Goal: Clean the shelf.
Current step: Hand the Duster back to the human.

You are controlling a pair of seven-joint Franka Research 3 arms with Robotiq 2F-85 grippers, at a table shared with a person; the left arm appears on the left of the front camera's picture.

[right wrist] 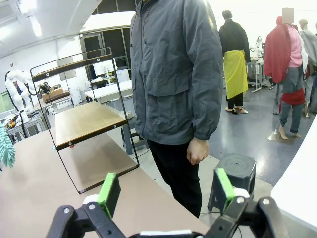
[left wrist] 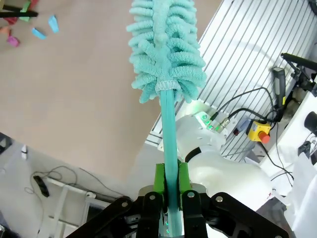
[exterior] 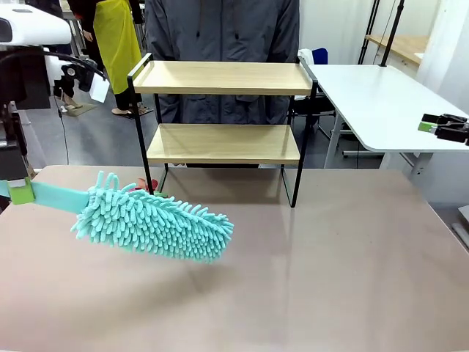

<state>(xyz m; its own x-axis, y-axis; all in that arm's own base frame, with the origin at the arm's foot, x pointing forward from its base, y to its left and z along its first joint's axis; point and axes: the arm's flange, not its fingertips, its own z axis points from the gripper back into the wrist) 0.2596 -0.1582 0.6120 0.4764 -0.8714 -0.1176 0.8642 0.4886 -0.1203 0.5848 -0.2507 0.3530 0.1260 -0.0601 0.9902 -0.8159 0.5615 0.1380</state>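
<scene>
The shelf (exterior: 223, 78), two light wooden boards in a thin black frame, stands at the table's far middle; it also shows side-on as the shelf (right wrist: 86, 121) in the right wrist view. A teal fluffy duster (exterior: 150, 220) hangs well above the table in front of the shelf's left legs. My left gripper (exterior: 20, 192) is shut on its teal handle at the left edge; in the left wrist view the green pads (left wrist: 159, 181) clamp the handle, with the duster head (left wrist: 166, 47) beyond. My right gripper (right wrist: 166, 191) is open and holds nothing; it shows at the far right as the right gripper (exterior: 443, 126).
A person in a grey jacket (exterior: 220, 29) stands just behind the shelf, one hand (right wrist: 197, 150) hanging down. Small coloured bits (left wrist: 29, 25) lie on the brown table (exterior: 330, 264). A white table (exterior: 374, 95) stands at the right. Dressed mannequins stand farther off.
</scene>
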